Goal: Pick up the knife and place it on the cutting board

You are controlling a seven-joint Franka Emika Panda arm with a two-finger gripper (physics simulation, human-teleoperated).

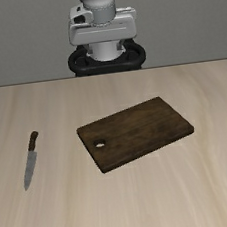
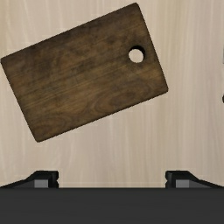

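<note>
Claw: open, fingers spread wide, holding nothing.
Cutting board: in front of the claw, bare.
Knife: flat on the counter, well apart from the board, off to the exterior view's left.
Knife axis: roughly toward-and-away from the robot, handle apparently nearer its base.

The arm is white and blocky on a black ringed base, with dark grey pincer fingertips.
</note>
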